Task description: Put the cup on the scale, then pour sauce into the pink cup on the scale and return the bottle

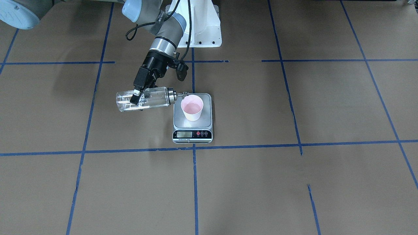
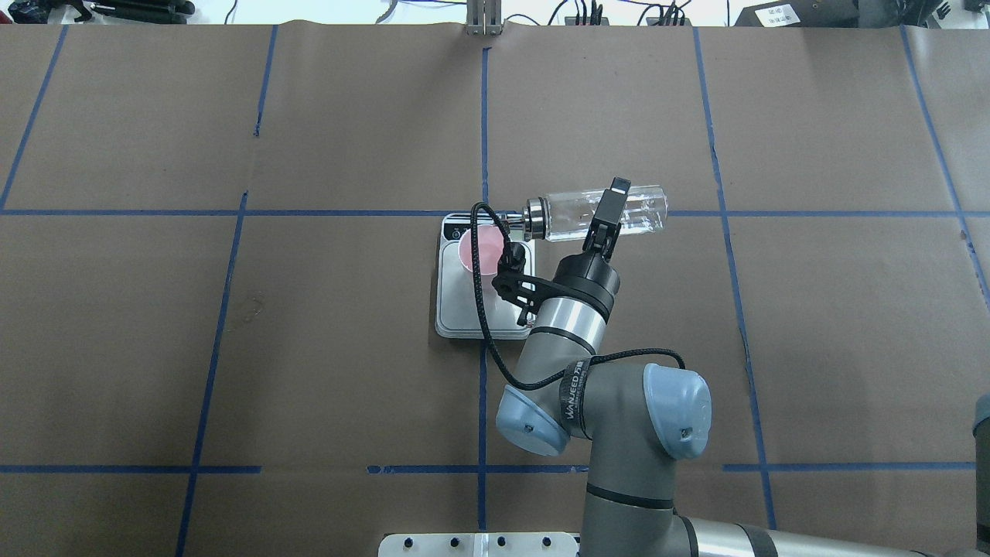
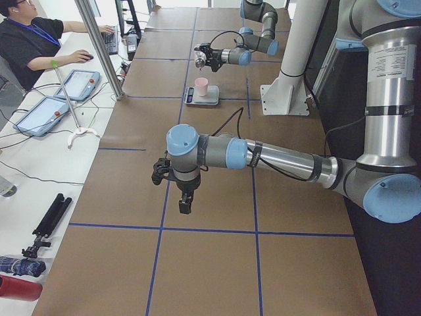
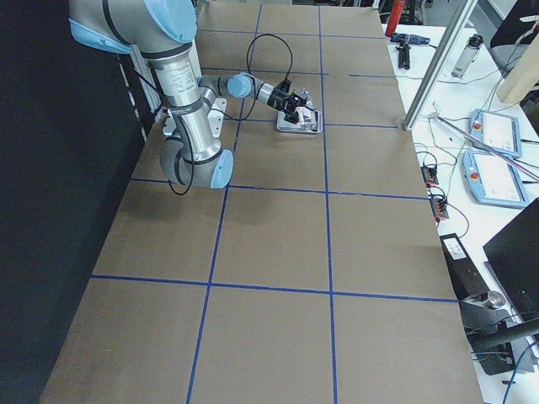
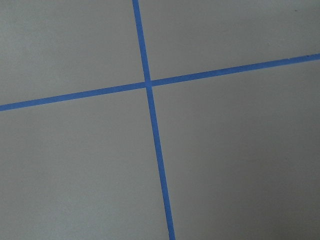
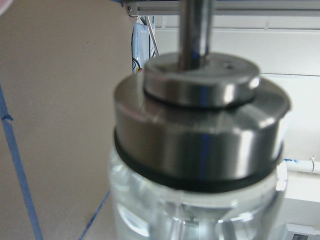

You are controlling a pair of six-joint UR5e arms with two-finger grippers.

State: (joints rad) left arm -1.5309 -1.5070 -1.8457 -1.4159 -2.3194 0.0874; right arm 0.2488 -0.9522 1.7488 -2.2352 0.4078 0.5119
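The pink cup stands upright on the scale, toward the platform's edge nearest the bottle. My right gripper is shut on the clear glass bottle and holds it tipped almost level in the air. The bottle's silver spout reaches over the cup's rim. In the overhead view the bottle lies right of the cup. The right wrist view is filled by the bottle's metal cap. My left gripper hangs over bare table far from the scale; I cannot tell whether it is open or shut.
The table is brown paper with blue tape lines. The white robot pedestal stands behind the scale. An operator sits at a side table with tablets beyond the table's far edge.
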